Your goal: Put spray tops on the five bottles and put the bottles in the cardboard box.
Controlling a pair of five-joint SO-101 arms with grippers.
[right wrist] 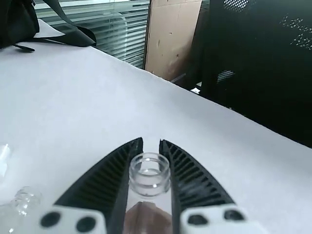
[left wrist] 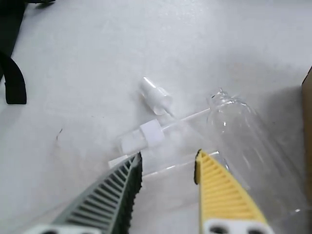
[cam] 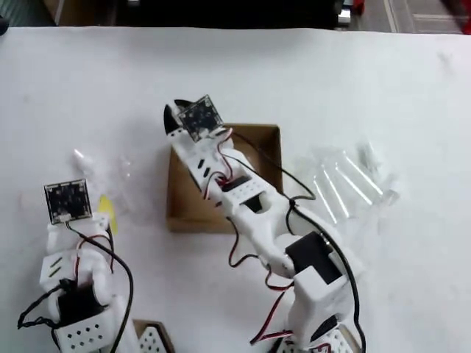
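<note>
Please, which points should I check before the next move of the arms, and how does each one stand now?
1. The right gripper is shut on the bottle: ok.
2. That bottle's neck is capped: not ok, it is open.
3. The left gripper is open: ok.
4. A loose spray top lies ahead of the left gripper: ok.
5. Free room inside the cardboard box: cannot tell, the right arm covers it.

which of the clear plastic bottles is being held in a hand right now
The uncapped clear plastic bottle clamped by its neck in the right hand. The other bottles lie loose on their sides on the white table.
</note>
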